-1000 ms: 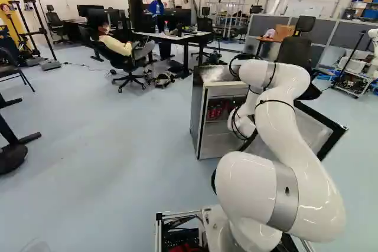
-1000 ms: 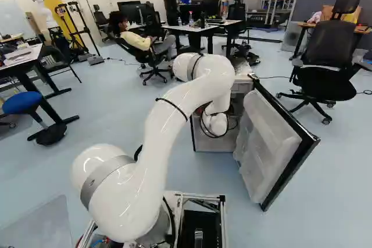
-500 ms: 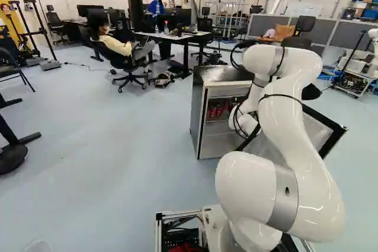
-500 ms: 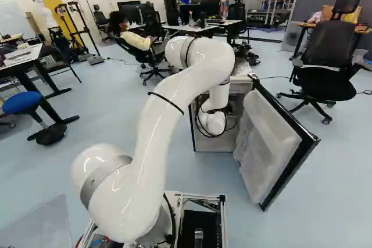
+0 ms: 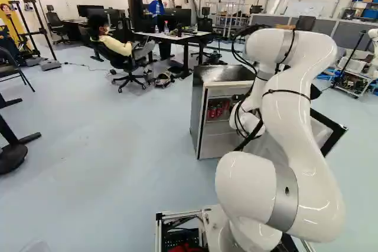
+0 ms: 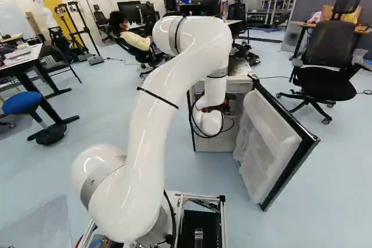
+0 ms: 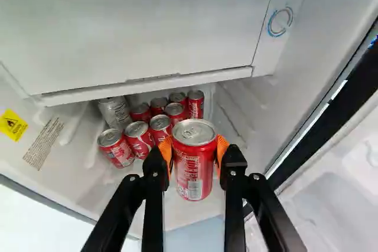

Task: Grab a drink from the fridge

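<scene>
In the left base view a small dark part of my gripper (image 5: pixel 238 97) shows at the open fridge (image 5: pixel 201 123); the arm hides most of it. In the wrist view my gripper (image 7: pixel 195 156) is shut on a red drink can (image 7: pixel 194 172), an orange pad (image 7: pixel 222 149) on either side. The can's silver top shows. Beyond it, inside the fridge (image 7: pixel 236 107), several more red cans (image 7: pixel 139 140) and a silver one (image 7: pixel 116 112) stand grouped below the white compartment (image 7: pixel 136 33).
The fridge door (image 6: pixel 276 149) stands wide open to the right, its black edge turned toward the base. A black office chair (image 6: pixel 325 62) is behind the door. Further off are a seated person, desks (image 5: pixel 177 38) and, at the left, a blue stool (image 6: pixel 22 103).
The arm's elbow has risen, going right in the left base view and left in the right one. Its wrist has drawn slightly back from the fridge. The base and fridge have stayed put.
</scene>
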You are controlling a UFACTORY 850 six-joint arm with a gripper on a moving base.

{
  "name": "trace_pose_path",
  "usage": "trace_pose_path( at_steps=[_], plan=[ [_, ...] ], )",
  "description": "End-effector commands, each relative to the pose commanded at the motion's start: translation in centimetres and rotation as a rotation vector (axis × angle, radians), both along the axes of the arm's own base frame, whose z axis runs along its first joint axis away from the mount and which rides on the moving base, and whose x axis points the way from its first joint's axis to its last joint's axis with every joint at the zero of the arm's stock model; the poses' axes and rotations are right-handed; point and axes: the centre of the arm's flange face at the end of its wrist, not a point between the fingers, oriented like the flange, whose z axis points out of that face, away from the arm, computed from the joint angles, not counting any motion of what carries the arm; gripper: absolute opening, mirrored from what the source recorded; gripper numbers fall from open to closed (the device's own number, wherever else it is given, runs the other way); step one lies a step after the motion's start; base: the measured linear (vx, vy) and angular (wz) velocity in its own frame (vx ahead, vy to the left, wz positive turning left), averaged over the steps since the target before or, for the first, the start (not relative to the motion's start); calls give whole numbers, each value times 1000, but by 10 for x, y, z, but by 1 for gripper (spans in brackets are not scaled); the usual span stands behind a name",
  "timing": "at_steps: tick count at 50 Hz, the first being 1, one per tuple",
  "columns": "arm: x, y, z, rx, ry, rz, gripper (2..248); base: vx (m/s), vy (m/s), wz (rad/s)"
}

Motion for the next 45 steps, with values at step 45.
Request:
trace_pose_path(
  at_steps=[45],
  plan=[
    [-73, 48, 71, 7, 13, 11, 95, 0, 0, 0]
  ],
)
